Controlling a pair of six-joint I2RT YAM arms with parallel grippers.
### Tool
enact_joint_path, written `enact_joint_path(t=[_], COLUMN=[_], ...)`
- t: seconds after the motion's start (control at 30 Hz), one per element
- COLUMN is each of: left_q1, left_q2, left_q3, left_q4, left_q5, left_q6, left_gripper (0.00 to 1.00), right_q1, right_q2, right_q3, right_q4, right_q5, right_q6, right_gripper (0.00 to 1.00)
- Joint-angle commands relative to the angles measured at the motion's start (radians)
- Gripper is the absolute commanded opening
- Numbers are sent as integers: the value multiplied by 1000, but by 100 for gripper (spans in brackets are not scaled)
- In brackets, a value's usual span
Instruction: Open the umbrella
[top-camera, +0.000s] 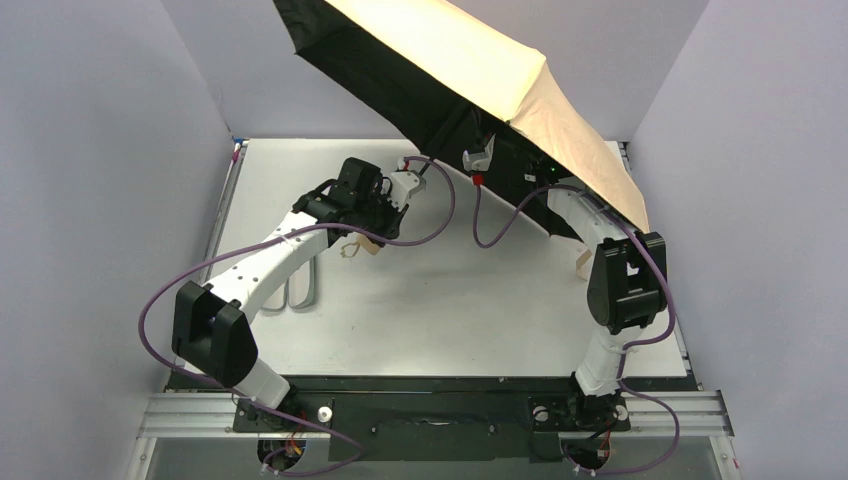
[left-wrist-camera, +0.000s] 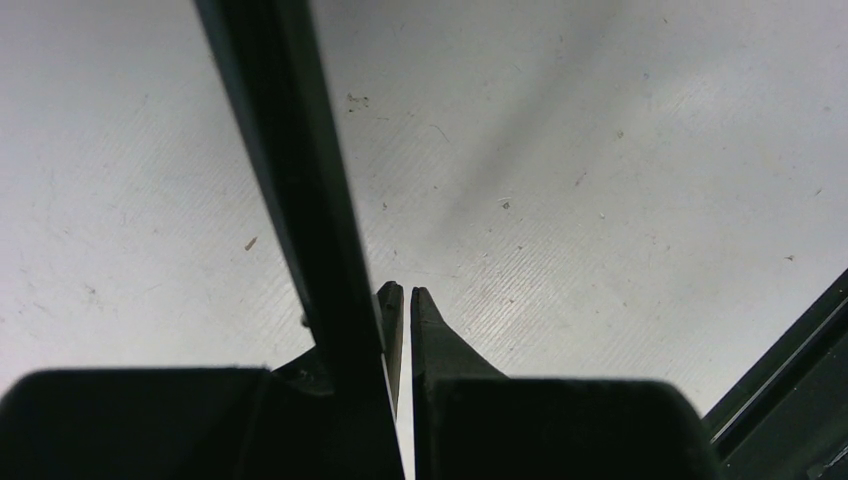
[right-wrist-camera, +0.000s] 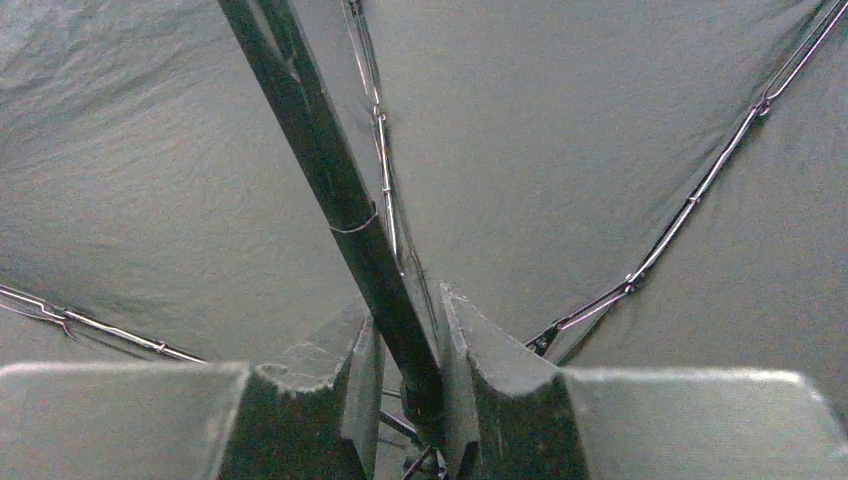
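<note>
**Desk:** Where is the umbrella (top-camera: 560, 110), and who has it?

**Field:** It's spread and tilted above the far right of the table (top-camera: 450, 300), tan side up. Your right gripper (right-wrist-camera: 405, 310) is pinched on the black shaft (right-wrist-camera: 330, 180), under the dark lining. Your left gripper (left-wrist-camera: 403, 295) has its jaws almost together. The shaft runs beside one finger, and I cannot tell that they clamp anything.

**Desk:** How will it handle?

**Field:** Light, I judge, but top-heavy and sail-like. The cloth is soft and the wire ribs (right-wrist-camera: 690, 200) bend easily. Hold the stiff shaft only; it's smooth, so it may twist in your grip.
</note>
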Motion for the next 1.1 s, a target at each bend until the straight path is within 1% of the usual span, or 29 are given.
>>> enact_joint_path(t=[0.0, 0.13, 0.23, 0.3, 0.4, 0.5, 0.53, 0.57, 0.6, 0.63, 0.67, 0.7, 0.73, 0.77, 0.8, 0.83, 0.87, 0.9, 0.97, 1.03, 1.07], left_q1=[-24, -31, -31, -31, -34, -44, -53, -58, -59, -60, -60, -60, -59, -60, -60, -61, -61, -61, -65, -69, -72], left_q2=[-34, 1, 23, 44, 68, 80, 84, 84, 83, 80, 76, 72, 59, 52, 38, 32, 27, 26, 32, 43, 64], left_q3=[-136, -32, 36, 94, 174, 196, 197, 195, 190, 178, 170, 149, 135, 103, 87, 57, 46, 32, 26, 29, 36], left_q4=[-694, -639, -567, -532, -459, -312, -281, -215, -177, -106, -32, 7, 85, 129, 209, 247, 311, 336, 390, 427, 452], left_q5=[44, 33, 29, 48, 117, 159, 162, 168, 173, 183, 189, 198, 204, 213, 219, 224, 228, 233, 234, 237, 248], left_q6=[223, 180, 142, 108, 44, -10, -17, -21, -36, -44, -59, -69, -90, -103, -135, -152, -184, -198, -230, -239, -244], left_gripper=[0, 0, 0, 0, 0, 0, 0, 0, 0, 0, 0, 0, 0, 0, 0, 0, 0, 0, 0, 0, 0], right_q1=[-349, -333, -292, -262, -219, -155, -146, -131, -124, -118, -115, -113, -113, -113, -112, -112, -115, -116, -115, -111, -102], right_q2=[-55, -113, -139, -161, -165, -156, -154, -152, -153, -158, -161, -173, -181, -200, -213, -240, -257, -291, -347, -402, -450], right_q3=[160, 45, -37, -83, -148, -177, -186, -188, -192, -194, -201, -207, -225, -239, -270, -293, -351, -411, -502, -586, -665], right_q4=[303, 337, 347, 357, 379, 412, 415, 418, 417, 412, 409, 399, 390, 370, 351, 339, 317, 308, 269, 192, 88], right_q5=[753, 658, 609, 570, 526, 493, 484, 466, 455, 430, 406, 394, 366, 355, 335, 316, 266, 241, 190, 156, 140], right_q6=[81, 97, 96, 97, 87, 73, 71, 70, 70, 69, 72, 73, 72, 70, 65, 58, 33, 23, 0, -43, -99], right_gripper=[6, 6, 6, 6, 5, 5, 7, 14, 18, 27, 31, 39, 43, 48, 50, 54, 55, 59, 62, 65, 68])
